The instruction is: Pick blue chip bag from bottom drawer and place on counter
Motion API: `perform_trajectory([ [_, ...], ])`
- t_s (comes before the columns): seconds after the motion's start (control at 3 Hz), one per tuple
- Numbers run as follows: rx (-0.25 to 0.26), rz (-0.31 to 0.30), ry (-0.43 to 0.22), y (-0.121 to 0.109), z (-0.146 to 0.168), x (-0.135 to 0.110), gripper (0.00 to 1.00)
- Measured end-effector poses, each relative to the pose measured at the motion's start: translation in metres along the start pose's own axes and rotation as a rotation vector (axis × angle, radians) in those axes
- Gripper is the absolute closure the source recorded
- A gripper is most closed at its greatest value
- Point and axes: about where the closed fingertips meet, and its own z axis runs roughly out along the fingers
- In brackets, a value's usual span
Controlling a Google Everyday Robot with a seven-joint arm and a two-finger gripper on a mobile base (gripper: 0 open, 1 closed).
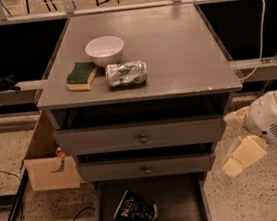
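The blue chip bag lies crumpled on the dark floor of the open bottom drawer, left of its middle. The counter is the broad grey top of the cabinet. My gripper hangs to the right of the cabinet, beside the two knobbed drawers and above and right of the bag. Its cream fingers are spread apart with nothing between them. It touches neither the bag nor the drawer.
On the counter's left part stand a white bowl, a green and yellow sponge and a crushed silver-green can. Two knobbed grey drawers stick out slightly. A cardboard box, a black pole and cables lie on the floor at left.
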Motion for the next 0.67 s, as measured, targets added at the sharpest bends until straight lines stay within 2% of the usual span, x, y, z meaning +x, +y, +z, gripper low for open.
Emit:
perform_trajectory([
  [0.33, 0.001, 0.047, -0.052, -0.003, 0.02, 0.008, 0.0],
  [0.67, -0.027, 0.127, -0.162, -0.008, 0.081, 0.033, 0.0],
])
